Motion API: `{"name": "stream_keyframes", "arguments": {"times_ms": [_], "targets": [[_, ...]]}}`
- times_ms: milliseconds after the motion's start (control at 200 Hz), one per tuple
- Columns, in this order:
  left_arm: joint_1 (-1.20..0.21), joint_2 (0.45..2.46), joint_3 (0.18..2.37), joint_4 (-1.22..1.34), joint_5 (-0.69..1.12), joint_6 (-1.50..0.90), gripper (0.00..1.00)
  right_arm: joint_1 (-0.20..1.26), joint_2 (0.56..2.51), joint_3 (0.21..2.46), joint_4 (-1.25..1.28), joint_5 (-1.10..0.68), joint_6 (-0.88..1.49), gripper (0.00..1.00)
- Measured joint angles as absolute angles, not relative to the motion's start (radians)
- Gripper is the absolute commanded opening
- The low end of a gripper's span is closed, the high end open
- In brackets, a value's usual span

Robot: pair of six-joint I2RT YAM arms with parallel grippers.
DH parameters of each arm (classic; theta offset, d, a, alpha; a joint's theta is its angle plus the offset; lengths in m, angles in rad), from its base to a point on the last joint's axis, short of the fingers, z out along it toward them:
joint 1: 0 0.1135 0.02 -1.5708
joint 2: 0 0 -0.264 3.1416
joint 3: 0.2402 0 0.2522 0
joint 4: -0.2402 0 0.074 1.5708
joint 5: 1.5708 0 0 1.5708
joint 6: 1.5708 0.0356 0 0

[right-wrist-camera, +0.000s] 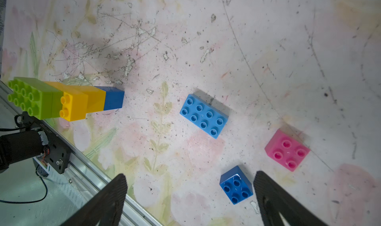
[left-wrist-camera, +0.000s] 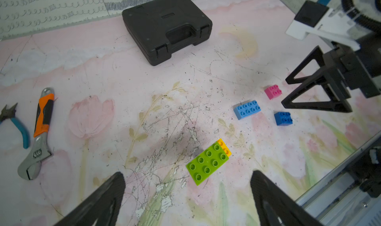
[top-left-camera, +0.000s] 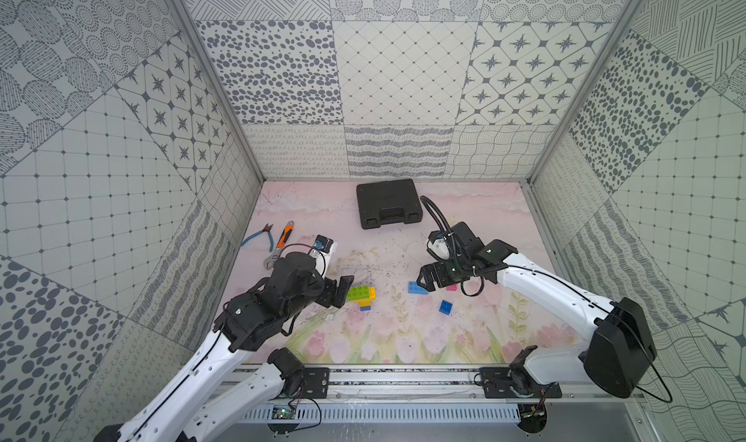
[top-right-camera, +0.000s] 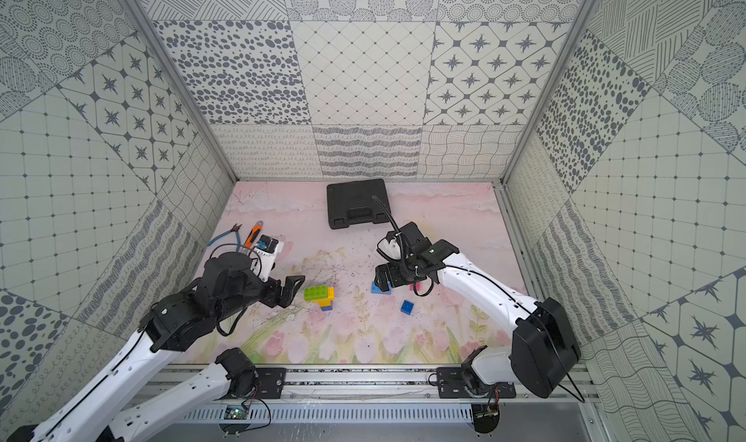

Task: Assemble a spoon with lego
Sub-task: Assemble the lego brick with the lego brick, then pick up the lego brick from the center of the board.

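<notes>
While left pincer (left-wrist-camera: 187,173) and right pincer (right-wrist-camera: 190,173) gape empty, studded green-yellow-blue stack (right-wrist-camera: 78,103) stands upright; oblong light-blue brick (right-wrist-camera: 204,116) lies loose.

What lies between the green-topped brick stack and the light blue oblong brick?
Nothing: in the right wrist view only bare, scuffed mat separates the stack from the light blue brick.

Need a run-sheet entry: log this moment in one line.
stack: green on yellow on blue, ungripped | loose: light blue brick, dark blue brick, pink brick | left jaws: open, empty | right jaws: open, empty

Bright, diffuse light leaves only soft shadows (straight edges bow outward); wrist views blur up close.
</notes>
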State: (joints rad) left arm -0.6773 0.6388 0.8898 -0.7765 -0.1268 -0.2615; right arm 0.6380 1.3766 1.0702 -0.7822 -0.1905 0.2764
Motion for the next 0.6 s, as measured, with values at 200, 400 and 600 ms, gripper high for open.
{"name": "stream_keyframes", "arguments": {"times_ms": [200, 400, 600], "targets": [[-0.677, 0.545, 0.858, -0.813, -0.146, -0.459, 0.98, 0.612, 1.484, 1.200, -0.910, -0.076, 0.352, 0.96], [-0.677, 0.492, 0.807, -0.818, -0.130, -0.533, 0.98, 0.580, 1.465, 1.063, -0.957, -0.035, 0.523, 0.91], [-0.677, 0.491, 0.780, -0.815, -0.107, -0.556, 0.98, 0.585, 1.415, 0.970, -0.952, 0.008, 0.657, 0.88]]}}
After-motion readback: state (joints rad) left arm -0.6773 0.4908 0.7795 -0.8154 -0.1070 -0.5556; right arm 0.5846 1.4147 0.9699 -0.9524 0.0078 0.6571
